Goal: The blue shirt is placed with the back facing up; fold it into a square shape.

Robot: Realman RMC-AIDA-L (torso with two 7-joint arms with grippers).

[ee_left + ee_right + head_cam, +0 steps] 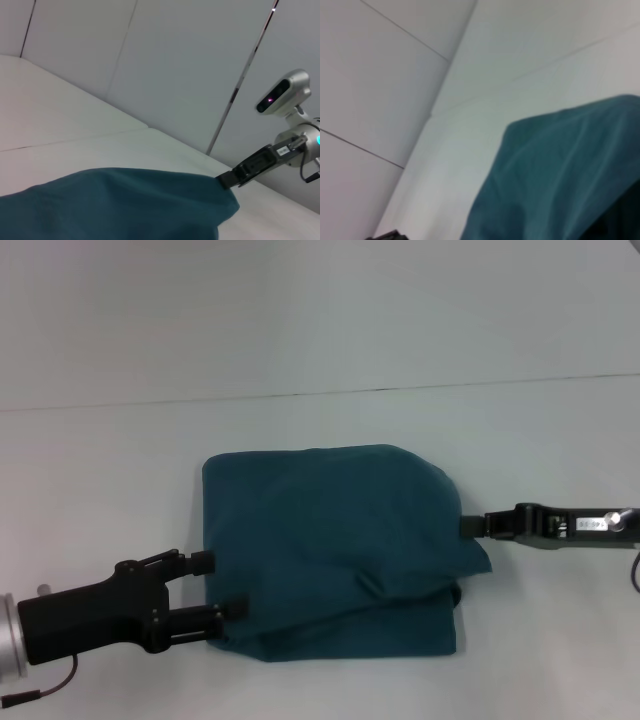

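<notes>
The blue shirt (330, 540) lies folded into a rough rectangle in the middle of the white table (100, 470), plain side up, with a doubled layer along its near edge. My left gripper (222, 585) is open at the shirt's left edge, and its nearer fingertip hovers above the near-left corner. My right gripper (468, 525) sits at the shirt's right edge, shut on a pinch of fabric. The left wrist view shows the shirt (115, 205) rising to that right gripper (224, 180). In the right wrist view the shirt, the table and wall panels show.
Bare white table surrounds the shirt on all sides. A seam (300, 393) runs across the table behind it. The robot's right arm with its wrist camera and pale wall panels appear in the left wrist view.
</notes>
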